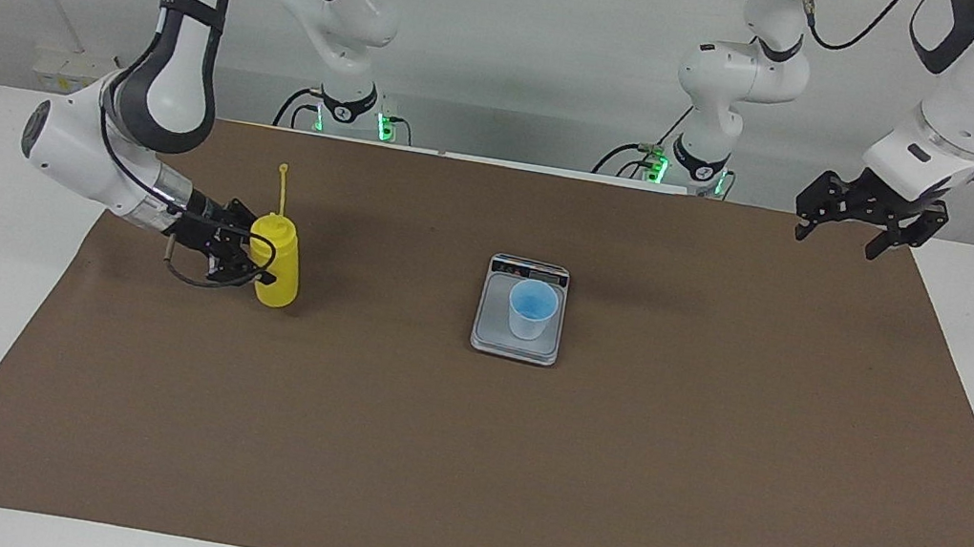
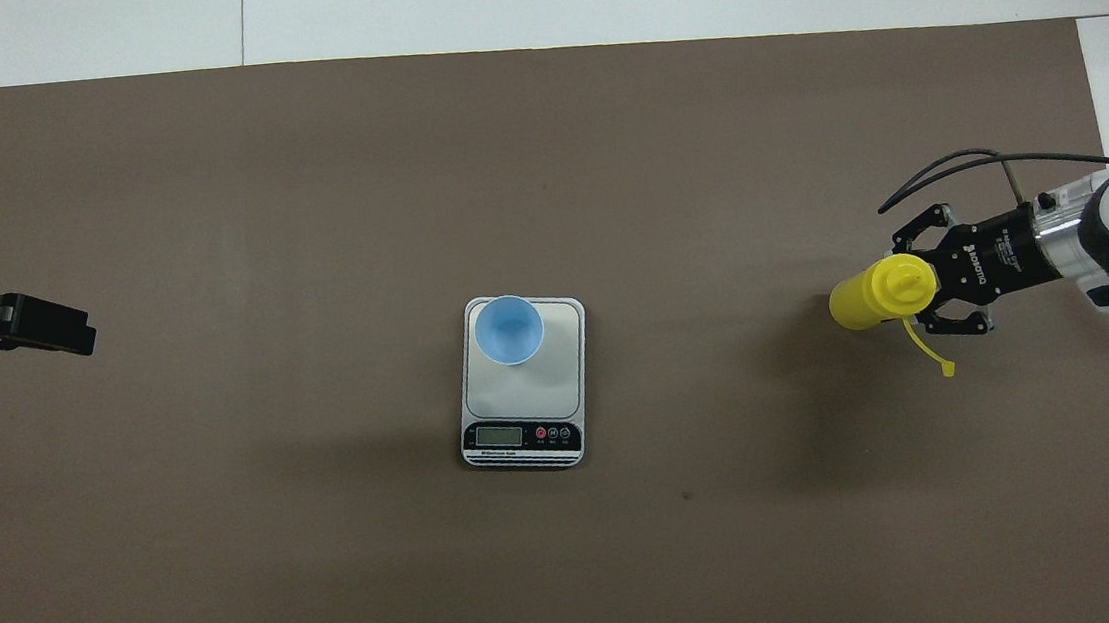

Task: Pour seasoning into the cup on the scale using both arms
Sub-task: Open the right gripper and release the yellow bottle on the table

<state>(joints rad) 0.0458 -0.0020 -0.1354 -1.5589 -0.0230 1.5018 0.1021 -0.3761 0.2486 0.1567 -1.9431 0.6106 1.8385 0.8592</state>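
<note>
I have the right gripper [image 1: 250,258] clamped sideways around the bright yellow cylindrical plastic squeeze bottle [image 1: 276,259], which is upright just above the brown mat [image 1: 459,462] toward the right arm's end of the table, its thin tethered tip [image 1: 281,185] sticking up above the cap. The small light blue tapered plastic cup [image 1: 532,308] sits on the flat silver-grey digital scale [image 1: 515,345] at the middle of the mat, well apart from the bottle. My left gripper [image 1: 862,221] waits in the air over the mat's corner at the left arm's end, its fingers spread and holding nothing.
</note>
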